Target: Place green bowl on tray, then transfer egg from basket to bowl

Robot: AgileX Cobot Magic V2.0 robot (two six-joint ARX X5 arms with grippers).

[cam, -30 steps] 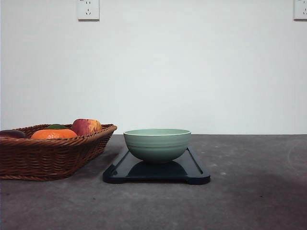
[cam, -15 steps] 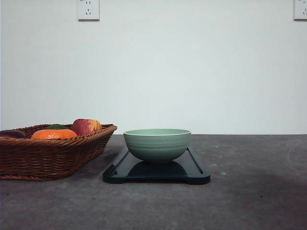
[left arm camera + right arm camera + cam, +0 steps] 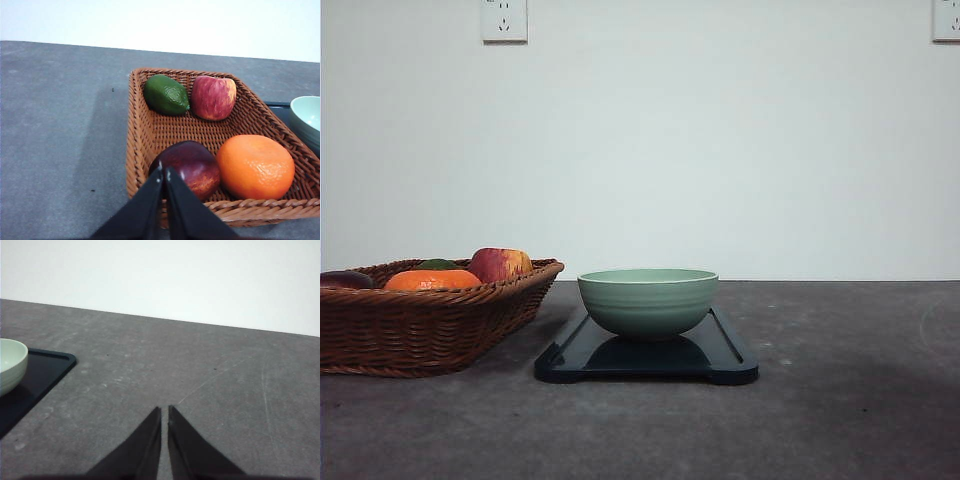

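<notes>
The green bowl [image 3: 648,302] stands upright on the black tray [image 3: 725,357] at the table's middle. To its left sits the brown wicker basket [image 3: 420,330]. In the left wrist view the basket [image 3: 142,132] holds fruit, and my left gripper [image 3: 163,172] hovers shut over its near edge, in front of a dark red fruit [image 3: 192,167]. The egg is hidden. My right gripper [image 3: 164,410] is shut and empty over bare table, to the right of the tray [image 3: 42,372] and bowl [image 3: 10,362].
The basket also carries a green fruit [image 3: 166,94], a red apple [image 3: 213,97] and an orange [image 3: 256,166]. Grey tabletop [image 3: 850,400] stretches to the right of the tray. A white wall with sockets [image 3: 504,20] rises behind.
</notes>
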